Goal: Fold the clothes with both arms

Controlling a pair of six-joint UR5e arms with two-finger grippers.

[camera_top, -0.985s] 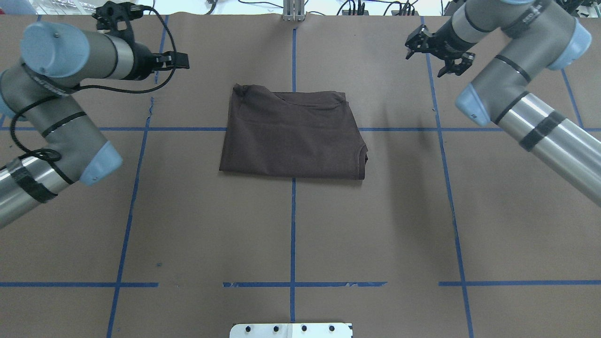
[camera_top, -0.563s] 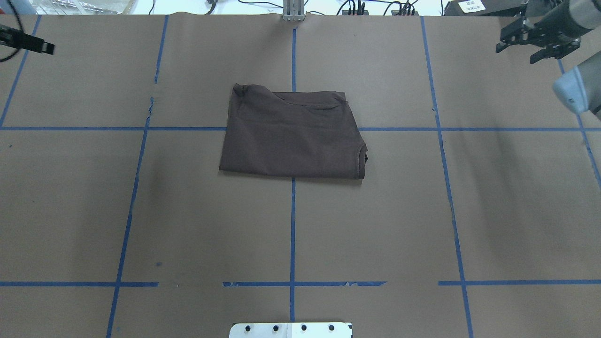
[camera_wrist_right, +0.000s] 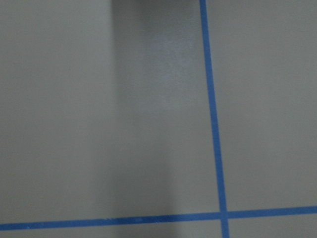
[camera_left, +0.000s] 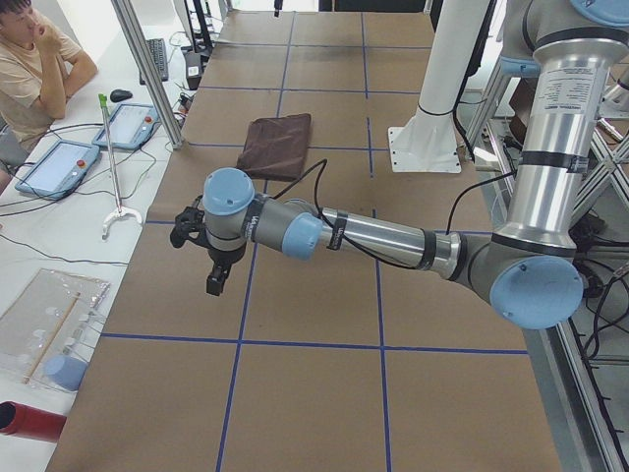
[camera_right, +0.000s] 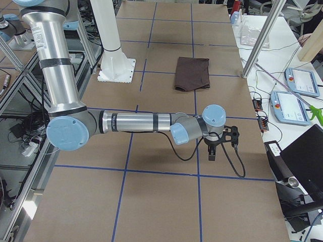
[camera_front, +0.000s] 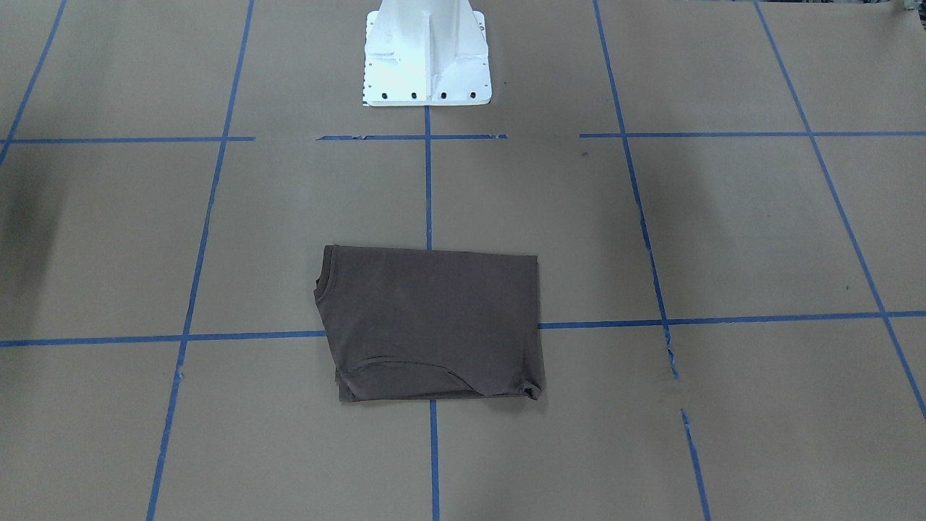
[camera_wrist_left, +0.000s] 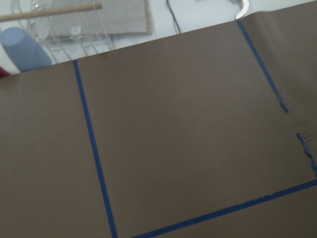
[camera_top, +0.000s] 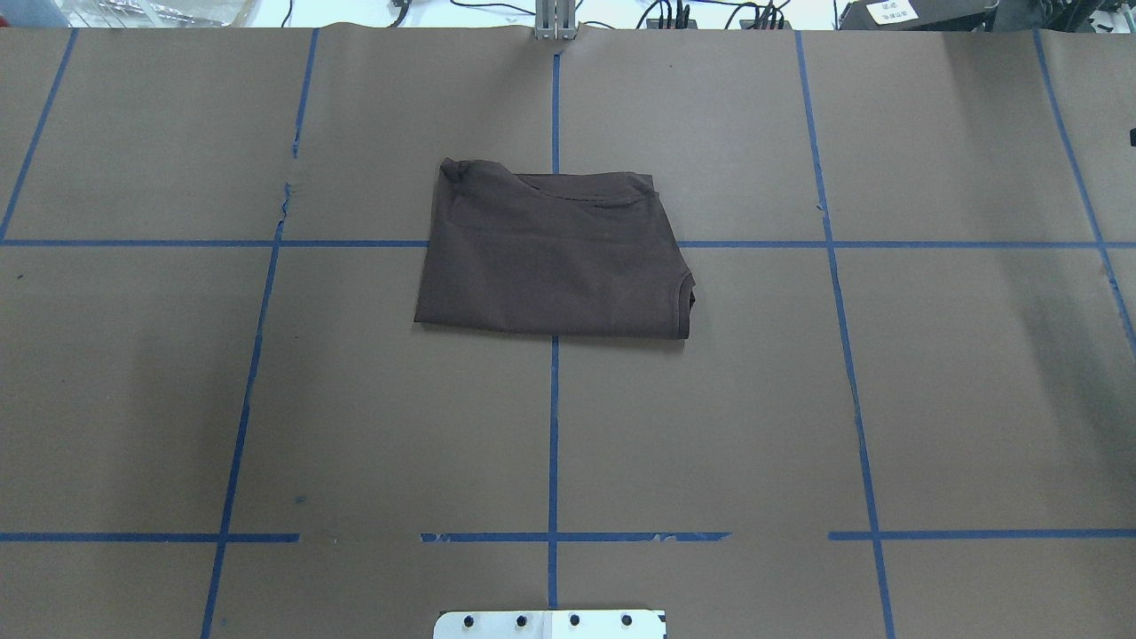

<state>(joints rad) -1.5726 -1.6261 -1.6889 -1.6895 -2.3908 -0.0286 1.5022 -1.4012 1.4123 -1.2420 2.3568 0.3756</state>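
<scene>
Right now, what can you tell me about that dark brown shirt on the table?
The T-shirt is dark brown, of soft, matte, knit-looking cloth, folded into a rough rectangle of several layers. It lies flat on the brown-paper-covered table, over the crossing of two blue tape lines. A curved ribbed edge, likely the collar, shows at its near right corner in the overhead view. A curved seam runs along the far side. Only the table touches it.

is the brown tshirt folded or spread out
Folded. The T-shirt lies as a compact layered rectangle, no sleeves sticking out.
</scene>
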